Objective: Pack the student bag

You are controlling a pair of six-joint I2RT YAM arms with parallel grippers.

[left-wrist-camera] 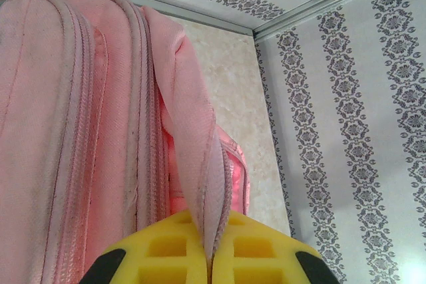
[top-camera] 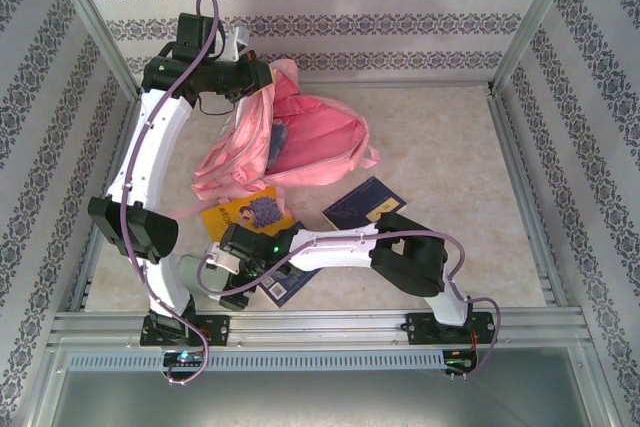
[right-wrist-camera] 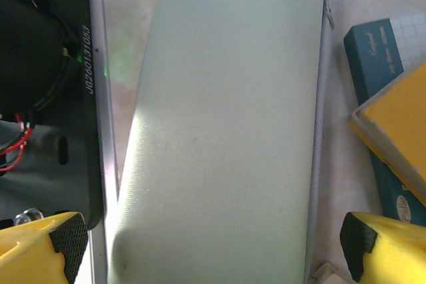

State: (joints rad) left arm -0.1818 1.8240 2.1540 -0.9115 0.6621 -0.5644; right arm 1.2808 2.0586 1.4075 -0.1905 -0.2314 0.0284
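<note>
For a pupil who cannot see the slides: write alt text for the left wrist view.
The left gripper is shut on a fold of the pink bag, whose zipped side stands close by; a patterned wall lies beyond.

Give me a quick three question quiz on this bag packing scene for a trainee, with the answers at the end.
1. True or false: the left gripper is shut on a fold of the student bag.
2. What does the open right gripper straddle? A. a pink strap B. a pale grey-green flat object C. a pencil
3. Short answer: in the top view, what colour is the book lying between the student bag and the right arm's wrist?
Key: 1 true; 2 B; 3 yellow.
</note>
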